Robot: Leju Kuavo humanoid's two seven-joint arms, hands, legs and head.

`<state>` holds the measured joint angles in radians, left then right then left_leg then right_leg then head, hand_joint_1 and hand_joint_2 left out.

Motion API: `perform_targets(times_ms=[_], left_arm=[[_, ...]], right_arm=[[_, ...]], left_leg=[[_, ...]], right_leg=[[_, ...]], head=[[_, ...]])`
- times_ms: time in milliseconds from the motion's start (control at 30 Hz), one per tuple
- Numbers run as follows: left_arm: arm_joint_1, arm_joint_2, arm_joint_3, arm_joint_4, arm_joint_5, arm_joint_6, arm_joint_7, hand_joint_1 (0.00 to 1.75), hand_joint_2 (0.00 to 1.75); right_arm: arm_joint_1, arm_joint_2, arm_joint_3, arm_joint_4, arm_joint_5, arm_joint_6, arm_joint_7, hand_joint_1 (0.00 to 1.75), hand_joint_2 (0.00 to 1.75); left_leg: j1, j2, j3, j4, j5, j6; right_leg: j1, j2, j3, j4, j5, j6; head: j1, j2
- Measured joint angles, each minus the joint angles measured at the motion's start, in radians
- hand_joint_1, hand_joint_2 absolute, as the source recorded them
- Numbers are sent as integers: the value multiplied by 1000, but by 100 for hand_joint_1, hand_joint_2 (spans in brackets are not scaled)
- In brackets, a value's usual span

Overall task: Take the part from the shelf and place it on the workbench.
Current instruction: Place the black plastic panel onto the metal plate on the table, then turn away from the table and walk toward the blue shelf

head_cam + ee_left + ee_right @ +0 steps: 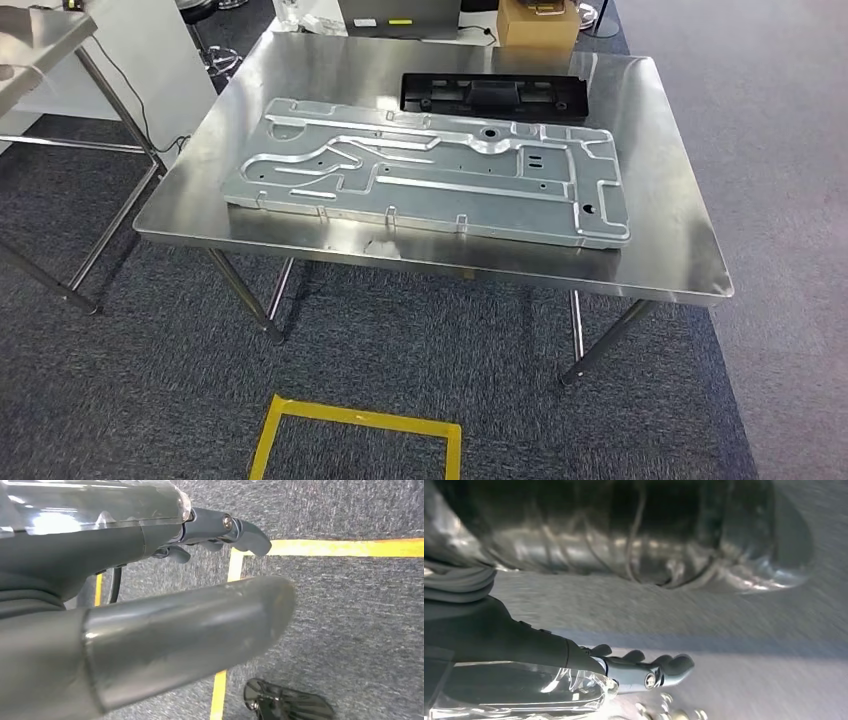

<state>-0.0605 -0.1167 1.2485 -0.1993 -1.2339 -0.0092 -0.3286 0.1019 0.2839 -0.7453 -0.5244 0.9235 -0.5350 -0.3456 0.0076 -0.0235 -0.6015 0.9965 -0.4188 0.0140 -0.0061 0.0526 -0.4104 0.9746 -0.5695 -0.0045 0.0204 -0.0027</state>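
The large stamped silver sheet-metal panel (430, 170) lies flat on the stainless steel desk (670, 250), a black plastic bracket (495, 93) behind it. Both hands' fingers (235, 530) (659, 670) hang apart, holding nothing.

Glossy brushed-steel workbench (660, 230), matt stamped-metal part (430, 170), black plastic panel (495, 93)

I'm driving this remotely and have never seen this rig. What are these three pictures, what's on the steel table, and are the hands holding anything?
The wide picture is the humanoid's head camera, looking down at a steel workbench. On it lie a large stamped metal panel and, behind it, a black plastic part. A yellow floor marking lies before the table. The other two pictures come from wrist cameras on hanging arms, aimed at carpet. The left hand and right hand both hold nothing, fingers apart.
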Motion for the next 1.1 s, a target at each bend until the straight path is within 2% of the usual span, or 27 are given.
perform_targets(times_ms=[67,100,133,167,233,267,300,333,367,433,467,500,567,600,667,700,733,767,800,833,867,900,933,967,1000,1067,1100], left_arm=[[2,1,0,0,-5,0,0,0,0],[4,1,0,0,-8,0,0,0,0],[5,1,0,0,-9,0,1,0,0],[5,2,0,0,-11,-1,2,0,0],[5,3,0,0,-14,-3,2,0,0],[5,4,0,0,-16,-5,2,0,0],[6,4,0,0,-19,-7,1,0,0],[8,5,0,0,-21,-9,1,0,0],[8,5,0,0,-24,-10,0,0,0],[6,6,0,0,-26,-12,-1,0,0],[5,7,0,0,-26,-12,-2,0,0],[5,8,0,0,-26,-12,-2,0,0],[6,9,0,0,-27,-12,-2,0,0],[6,9,0,0,-28,-12,-2,0,0],[5,10,0,0,-30,-13,-2,0,0],[4,10,0,0,-31,-14,-1,0,0],[3,10,0,0,-33,-14,-1,0,0],[3,10,0,0,-34,-14,-1,0,0],[3,10,0,0,-36,-13,0,0,0],[4,10,0,0,-36,-13,1,0,0],[4,10,0,0,-37,-13,1,0,0],[4,9,0,0,-37,-13,2,0,0],[3,9,0,0,-37,-13,2,0,0],[2,9,0,0,-38,-12,2,0,0],[1,9,0,0,-38,-12,2,0,0],[3,9,0,0,-39,-11,2,0,0],[5,8,0,0,-40,-11,2,0,0]], right_arm=[[-24,-10,-23,78,9,27,48,0,0],[-35,-14,-34,111,10,45,73,0,0],[-42,-17,-45,138,10,59,93,0,0],[-47,-20,-54,160,10,71,111,0,0],[-53,-26,-69,198,14,94,151,0,0],[-57,-28,-75,213,15,109,177,0,0],[-62,-30,-81,227,17,127,204,0,0],[-67,-31,-87,238,17,145,228,0,0],[-71,-32,-92,248,17,159,247,0,0],[-79,-32,-102,263,16,175,268,0,0],[-81,-33,-105,270,15,179,274,0,0],[-84,-33,-108,276,15,184,281,0,0],[-92,-35,-114,285,14,208,310,0,0],[-96,-36,-118,288,13,224,330,0,0],[-99,-37,-124,294,14,253,370,0,0],[-99,-37,-127,297,14,265,387,0,0],[-99,-38,-129,301,15,276,401,0,0],[-99,-38,-131,304,15,285,412,0,0],[-99,-38,-133,307,16,292,420,0,0],[-99,-38,-134,309,16,297,424,0,0],[-99,-38,-135,310,18,301,426,0,0],[-99,-39,-136,312,19,305,426,0,0],[-98,-39,-136,312,20,309,425,0,0],[-98,-40,-137,313,21,314,422,0,0],[-98,-40,-137,313,23,320,419,0,0],[-102,-41,-137,314,26,330,413,0,0],[-104,-41,-137,314,28,334,411,0,0]], left_leg=[[2,-11,-10,2,13,-14],[3,-11,-17,12,3,-20],[4,-7,-30,38,-23,-24],[5,0,-47,84,-63,-28],[6,11,-89,215,-141,-36],[6,14,-101,266,-157,-40],[6,17,-97,284,-153,-42],[6,21,-72,260,-133,-42],[6,30,-29,201,-107,-40],[0,65,56,68,-83,-30],[-4,80,77,30,-81,-22],[-9,88,84,14,-86,-13],[-10,77,79,7,-81,2],[-6,68,79,0,-78,9],[1,51,76,-9,-67,22],[2,43,73,-10,-64,27],[2,33,68,-9,-61,30],[2,22,64,-8,-59,31],[2,10,62,-7,-58,31],[2,-2,61,-5,-57,30],[3,-16,61,-3,-57,29],[3,-28,60,1,-57,27],[2,-40,59,5,-58,23],[2,-51,54,10,-58,17],[2,-60,49,13,-57,10],[4,-79,38,14,-50,-6],[5,-76,35,16,-51,-11]], right_leg=[[0,-16,0,-21,-1,-6],[-2,-25,-5,-23,7,-12],[-4,-36,-11,-25,15,-19],[-4,-48,-18,-25,21,-24],[0,-73,-35,-18,27,-31],[2,-85,-44,-12,29,-32],[3,-96,-52,-5,30,-31],[3,-105,-59,3,29,-30],[3,-115,-63,10,28,-29],[6,-132,-69,21,23,-23],[8,-140,-69,24,22,-19],[10,-147,-70,27,22,-16],[13,-159,-68,27,21,-7],[13,-150,-70,32,16,-1],[8,-105,-94,87,-26,12],[4,-79,-120,143,-59,16],[1,-64,-153,211,-92,20],[-2,-59,-182,270,-113,22],[-4,-58,-199,302,-113,24],[-7,-56,-199,297,-93,25],[-10,-52,-181,253,-54,25],[-13,-40,-153,187,-13,24],[-14,-21,-128,125,17,22],[-15,-5,-109,79,33,19],[-14,7,-101,55,35,16],[-12,0,-101,46,33,9],[-13,-11,-100,42,37,3]], head=[[0,0],[-1,0],[-1,0],[-1,0],[-2,0],[-2,0],[-2,0],[-2,0],[-2,0],[-2,0],[-2,0],[-2,0],[-1,0],[-1,0],[-1,0],[-1,0],[-1,0],[-1,0],[-1,0],[-1,0],[-1,0],[-1,0],[-1,0],[-1,0],[-1,0],[-1,0],[-1,0]])
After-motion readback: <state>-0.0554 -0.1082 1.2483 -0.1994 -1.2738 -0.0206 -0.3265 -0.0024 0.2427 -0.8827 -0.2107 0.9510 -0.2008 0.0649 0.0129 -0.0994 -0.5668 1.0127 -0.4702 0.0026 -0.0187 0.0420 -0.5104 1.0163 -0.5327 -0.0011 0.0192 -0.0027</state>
